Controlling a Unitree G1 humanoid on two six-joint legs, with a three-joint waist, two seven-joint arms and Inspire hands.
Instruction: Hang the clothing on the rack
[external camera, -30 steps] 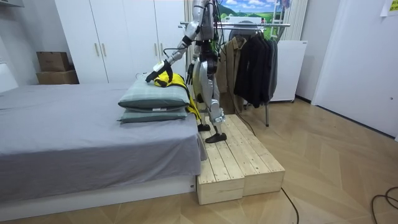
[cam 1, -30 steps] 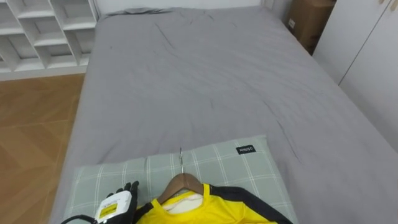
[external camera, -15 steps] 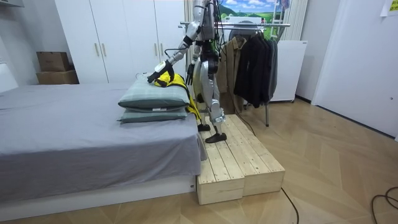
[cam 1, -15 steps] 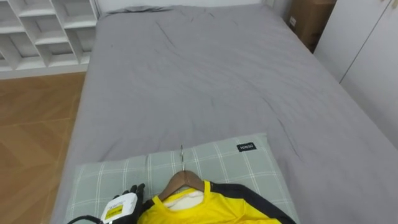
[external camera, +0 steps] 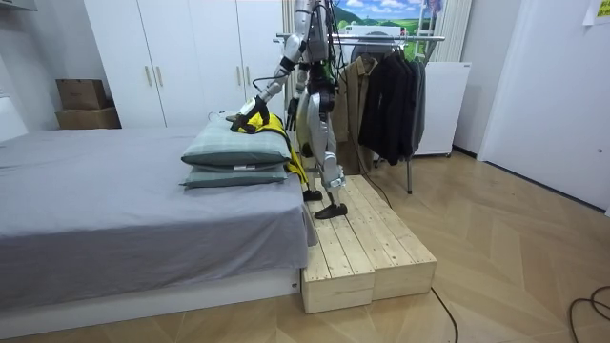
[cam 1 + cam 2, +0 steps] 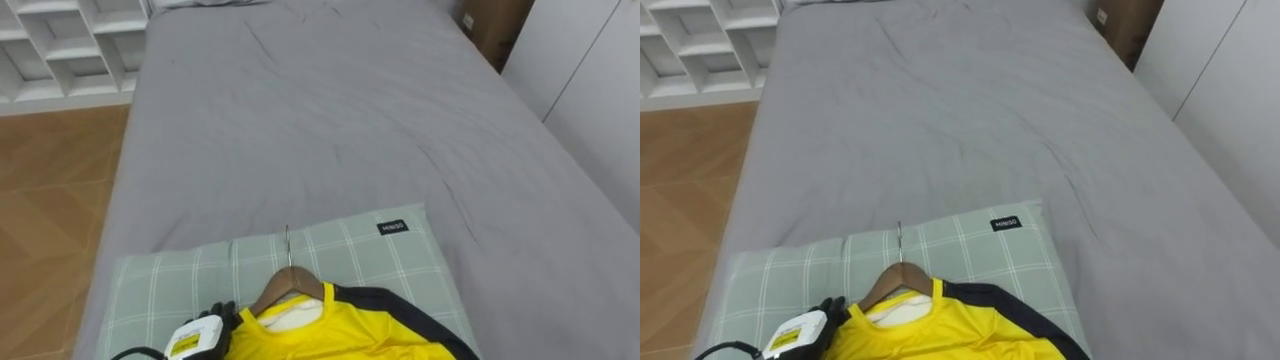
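Yellow cloth with dark sleeve bands marks the shirt (image 6: 340, 335), which is seen lying on a wooden hanger (image 6: 287, 286). The hanger's metal hook (image 6: 288, 245) is pointed up the bed (image 6: 300, 120), away from the robot. Shirt and hanger are rested on a green checked pillow (image 6: 180, 275) at the near end of the bed, and in the room view this pillow is seen stacked on a second pillow (image 5: 233, 177).

The left hand (image 6: 200, 336) is placed at the shirt's left shoulder, just beside the hanger's left arm. Its dark fingers (image 6: 224, 314) are laid against the cloth edge. Whether anything is grasped by them, or whether they are released, cannot be told.

In the room view the robot is seen standing on a wooden platform (image 5: 367, 248) at the foot of the bed, its left arm stretched out over the pillows. A rack (image 5: 391, 90) hung with dark clothes is set just behind it. White shelves (image 6: 60, 50) and a wooden floor (image 6: 50, 190) are seen to the bed's left, and a box (image 6: 490, 25) and white doors (image 6: 590, 80) to its right.
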